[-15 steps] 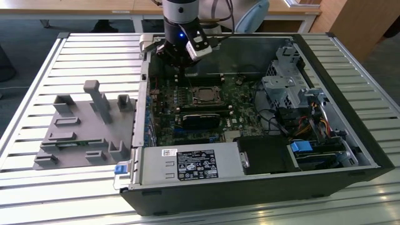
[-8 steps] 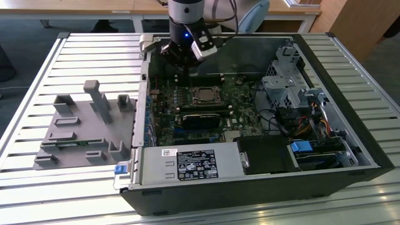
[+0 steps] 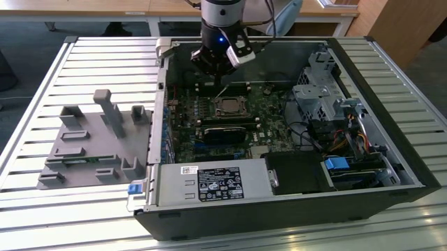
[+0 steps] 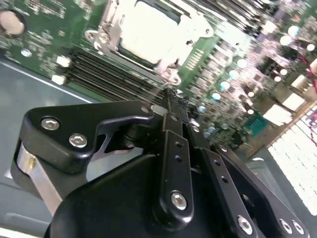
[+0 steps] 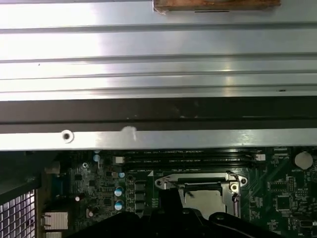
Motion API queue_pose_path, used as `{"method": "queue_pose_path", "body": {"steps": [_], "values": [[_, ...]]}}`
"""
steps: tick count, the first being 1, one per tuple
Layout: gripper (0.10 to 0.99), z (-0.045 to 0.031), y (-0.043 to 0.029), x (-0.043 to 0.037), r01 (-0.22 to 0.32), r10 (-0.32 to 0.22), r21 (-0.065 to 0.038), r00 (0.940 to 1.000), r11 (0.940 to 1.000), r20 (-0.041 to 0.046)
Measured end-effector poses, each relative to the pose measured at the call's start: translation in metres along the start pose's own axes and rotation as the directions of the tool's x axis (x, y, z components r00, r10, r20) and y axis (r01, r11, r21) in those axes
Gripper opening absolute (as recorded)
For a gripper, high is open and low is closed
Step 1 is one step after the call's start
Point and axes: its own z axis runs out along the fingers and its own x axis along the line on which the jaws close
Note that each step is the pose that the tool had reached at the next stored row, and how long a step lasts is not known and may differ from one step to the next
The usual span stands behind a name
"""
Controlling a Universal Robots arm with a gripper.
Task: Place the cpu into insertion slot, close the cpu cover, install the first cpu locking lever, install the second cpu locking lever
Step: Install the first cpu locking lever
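Gripper, fingers closed together, hovers just beside the cpu, which lies socketed under the lowered cpu cover.

Cpu — one edge hidden behind the gripper; in the second wrist view, cut off by the picture's edge.

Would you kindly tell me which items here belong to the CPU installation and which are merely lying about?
Job in hand: cpu in its socket; cpu cover; gripper.
Lying about: grey fixture tray outside the case; power supply; drive cage.
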Motion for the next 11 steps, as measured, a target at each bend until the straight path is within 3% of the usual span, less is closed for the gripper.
{"method": "queue_pose_path", "body": {"steps": [4,6,7,9,11], "values": [[0.106,0.0011,0.0007,-0.014,0.0,0.0,0.0,1.0,1.0,-0.0011],[0.106,0.0015,0.0007,-0.0174,0.0,0.0,-0.002,1.0,1.0,-0.0013],[0.106,0.0018,0.0007,-0.0175,0.0,0.0,-0.007,1.0,1.0,-0.0017],[0.106,0.0023,0.0004,-0.0175,0.0,0.0,-0.036,1.0,0.9994,-0.002],[0.106,0.0029,0.0002,-0.0175,0.0,0.0,-0.038,1.0,0.9993,0.0067]]}}
